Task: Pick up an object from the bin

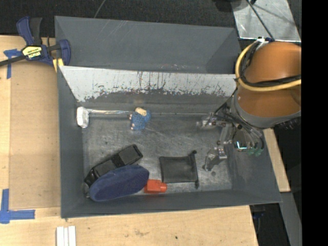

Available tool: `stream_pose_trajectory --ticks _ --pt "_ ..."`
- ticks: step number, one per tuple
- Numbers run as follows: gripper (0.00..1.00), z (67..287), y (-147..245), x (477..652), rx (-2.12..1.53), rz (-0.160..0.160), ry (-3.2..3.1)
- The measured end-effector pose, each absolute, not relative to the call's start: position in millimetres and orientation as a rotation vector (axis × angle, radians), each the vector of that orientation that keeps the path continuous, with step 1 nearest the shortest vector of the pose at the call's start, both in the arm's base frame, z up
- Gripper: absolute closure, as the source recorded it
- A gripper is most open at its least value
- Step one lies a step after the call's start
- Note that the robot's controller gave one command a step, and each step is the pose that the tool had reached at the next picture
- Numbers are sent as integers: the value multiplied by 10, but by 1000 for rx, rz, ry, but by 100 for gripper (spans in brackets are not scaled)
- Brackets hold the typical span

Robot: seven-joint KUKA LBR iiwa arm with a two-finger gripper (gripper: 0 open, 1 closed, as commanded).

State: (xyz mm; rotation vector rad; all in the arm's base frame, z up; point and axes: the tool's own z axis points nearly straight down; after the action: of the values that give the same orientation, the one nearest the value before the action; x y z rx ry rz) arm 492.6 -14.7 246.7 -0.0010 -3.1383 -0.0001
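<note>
A grey metal bin [69, 152] with sloping walls holds a few loose things, touching or close together for the most part. From the right a robot arm [269, 83] under a rounded orange cover reaches in. The cover hides the wrist behind it, and part of the arm is cut off at the edge of the view. Its jaws stand spread apart low over the right part of the floor, with only bare, scuffed metal between them. The nearer one is just beside the right edge of a flat black square pouch [178, 168], the closest thing to them. In the near left corner lies a dark blue oval fabric pouch [118, 183]. It overlaps a black strapped object [115, 161] whose kind is hard to make out. Along the far wall lies a thin clear rod with a white end [82, 117], and at its other end sits a small blue and yellow lump [139, 119] of unclear shape. A small orange-red piece [155, 187] pokes out beside the blue pouch, partly tucked under it.
</note>
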Motion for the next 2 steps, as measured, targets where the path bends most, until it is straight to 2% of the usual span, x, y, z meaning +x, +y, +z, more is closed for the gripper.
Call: stream_pose_trajectory --ticks 1,2 --pt "0 1096 308 5106 432 -2 -3108" --pt "0 711 -167 5355 373 -5 -3125"
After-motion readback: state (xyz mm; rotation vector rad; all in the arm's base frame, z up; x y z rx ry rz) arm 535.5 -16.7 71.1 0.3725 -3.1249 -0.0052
